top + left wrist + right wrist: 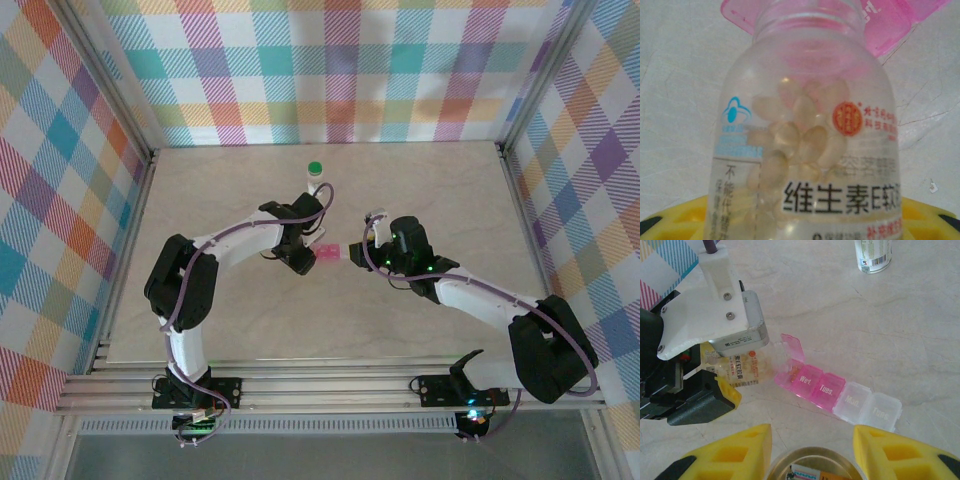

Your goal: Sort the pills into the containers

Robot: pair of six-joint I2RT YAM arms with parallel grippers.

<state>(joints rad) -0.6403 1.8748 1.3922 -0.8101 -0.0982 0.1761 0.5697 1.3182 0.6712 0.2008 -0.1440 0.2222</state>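
Your left tool [737, 375] is clamped on a clear bottle [805, 150] of pale softgels [790, 135]. The arm bends inward and tips the bottle's mouth to the open end compartment [788, 374] of the pink pill-box strip [835, 392] at mid-counter [920, 330]. Your right tool [812, 447], raised beside the strip, grips a gold-rimmed bottle [812, 465].

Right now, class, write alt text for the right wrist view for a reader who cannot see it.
The left gripper holds a clear pill bottle tilted toward the open end compartment of a pink-and-clear pill-box strip on a pale table; a second bottle stands behind.
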